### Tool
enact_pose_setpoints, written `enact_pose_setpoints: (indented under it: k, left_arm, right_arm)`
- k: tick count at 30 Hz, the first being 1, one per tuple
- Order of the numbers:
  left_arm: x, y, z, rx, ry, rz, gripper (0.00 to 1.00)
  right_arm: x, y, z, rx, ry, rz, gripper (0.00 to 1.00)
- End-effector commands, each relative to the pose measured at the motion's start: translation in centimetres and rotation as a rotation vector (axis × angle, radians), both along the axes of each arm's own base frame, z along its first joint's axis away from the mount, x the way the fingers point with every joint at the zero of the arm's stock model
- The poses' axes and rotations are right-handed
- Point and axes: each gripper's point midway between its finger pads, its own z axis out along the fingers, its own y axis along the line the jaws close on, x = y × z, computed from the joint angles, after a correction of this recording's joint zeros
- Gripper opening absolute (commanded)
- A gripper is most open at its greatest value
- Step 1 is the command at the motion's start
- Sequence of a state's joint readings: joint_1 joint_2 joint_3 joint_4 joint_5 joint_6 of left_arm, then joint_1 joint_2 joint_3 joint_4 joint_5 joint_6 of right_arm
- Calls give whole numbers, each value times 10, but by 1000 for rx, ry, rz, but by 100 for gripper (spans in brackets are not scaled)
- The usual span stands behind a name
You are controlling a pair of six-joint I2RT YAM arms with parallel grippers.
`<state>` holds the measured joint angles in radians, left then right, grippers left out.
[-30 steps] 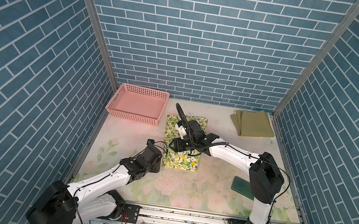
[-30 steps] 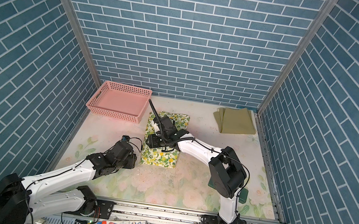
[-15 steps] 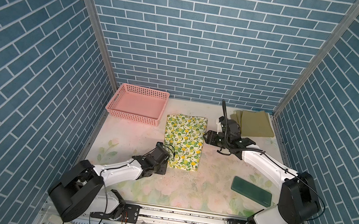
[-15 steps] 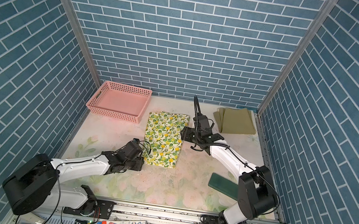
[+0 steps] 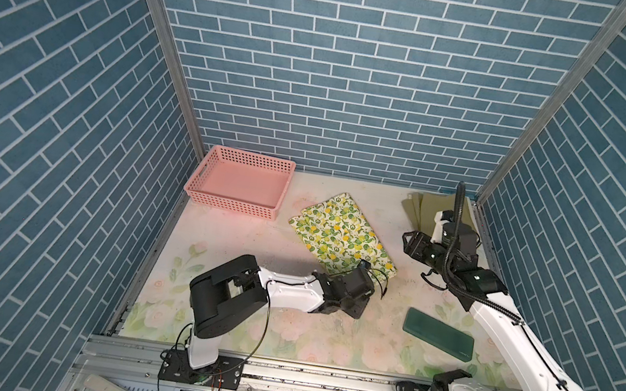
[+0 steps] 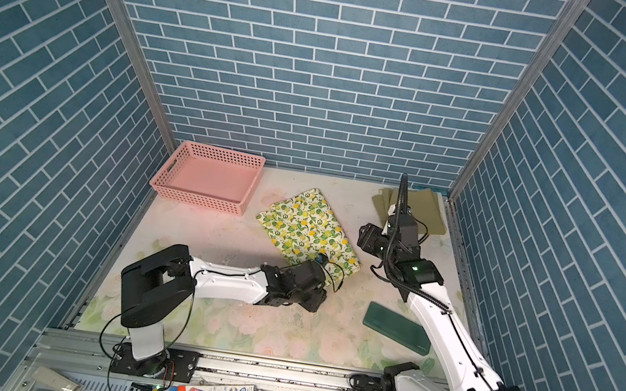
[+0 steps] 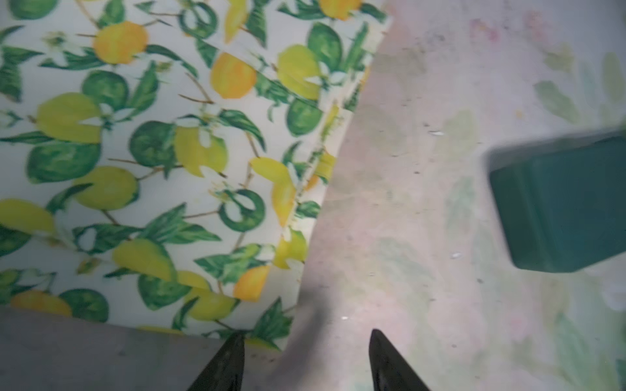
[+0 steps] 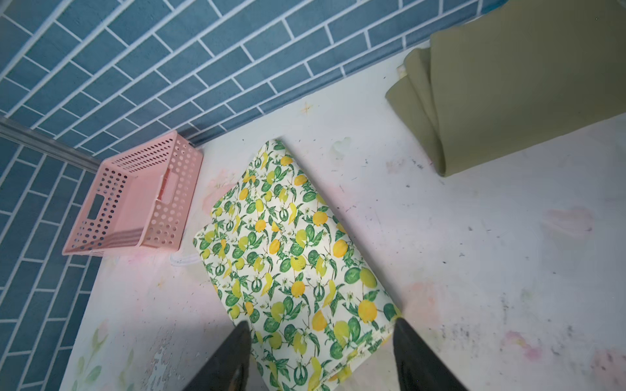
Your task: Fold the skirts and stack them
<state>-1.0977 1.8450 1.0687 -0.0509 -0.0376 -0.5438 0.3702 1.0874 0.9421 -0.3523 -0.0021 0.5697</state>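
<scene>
The lemon-print skirt (image 5: 343,237) (image 6: 310,227) lies folded flat and turned diagonally in mid-table. The olive green skirt (image 5: 420,210) (image 8: 508,84) lies folded in the back right corner, partly hidden by the right arm. My left gripper (image 7: 306,338) (image 5: 368,280) is low at the lemon skirt's (image 7: 152,152) near corner and stands open, one fingertip at the cloth's edge. My right gripper (image 8: 320,325) (image 5: 407,242) hovers open to the right of that skirt (image 8: 291,264), holding nothing.
A pink perforated basket (image 5: 236,204) (image 8: 111,233) stands at the back left. A dark green flat block (image 5: 438,333) (image 7: 559,203) lies at front right under the right arm. Brick walls close in three sides. Pens and a tube lie on the front rail.
The lemon skirt has turned from straight to diagonal. My right gripper has pulled back right, off the skirt, towards the olive one. My left arm has swung right to the skirt's near corner.
</scene>
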Motion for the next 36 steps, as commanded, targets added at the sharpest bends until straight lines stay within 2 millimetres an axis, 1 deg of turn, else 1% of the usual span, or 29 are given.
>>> enact_pose_setpoints:
  k: [1, 4, 5, 7, 10, 12, 14, 15, 16, 18, 22, 26, 28, 31, 34, 36]
  left_arm:
    - [-5, 5, 12, -4, -8, -34, 63]
    - [-4, 32, 30, 1, -46, -1, 71]
    - [-3, 44, 36, -4, -51, 19, 72]
    - [1, 71, 43, -6, -48, 73, 74]
    - [13, 122, 47, 6, -31, 204, 74]
    - [22, 158, 47, 8, -9, 302, 73]
    - [29, 186, 49, -6, 2, 377, 73]
    - [33, 196, 54, -28, 2, 407, 73]
    - [32, 209, 49, -22, 16, 433, 72]
    - [36, 227, 52, -37, 22, 481, 72]
    - [42, 249, 54, -58, 32, 532, 72]
    - [48, 258, 56, -78, 32, 555, 72]
    - [50, 259, 55, -82, 33, 559, 72]
    - [54, 260, 55, -77, 34, 560, 72]
    - [58, 260, 57, -77, 29, 560, 71]
    - [61, 261, 60, -80, 22, 561, 71]
  right_arm:
    - [-13, -15, -20, -102, 52, -2, 70]
    - [-10, -9, -21, -120, 48, 39, 73]
    - [-8, -5, -23, -131, 49, 55, 73]
    - [-4, 6, -28, -178, 49, 97, 73]
    - [2, 40, -35, -274, 45, 203, 73]
    - [5, 68, -49, -321, 66, 284, 71]
    - [5, 94, -66, -353, 96, 362, 69]
    - [4, 107, -76, -374, 114, 401, 68]
    - [2, 116, -85, -399, 130, 428, 67]
    - [-3, 135, -105, -450, 158, 485, 66]
    - [-14, 162, -139, -482, 222, 574, 62]
    - [-22, 178, -168, -536, 276, 626, 53]
    - [-22, 178, -179, -575, 296, 625, 49]
    - [-21, 172, -193, -625, 323, 614, 45]
    - [-23, 159, -203, -681, 354, 594, 37]
    - [-27, 147, -206, -711, 364, 573, 31]
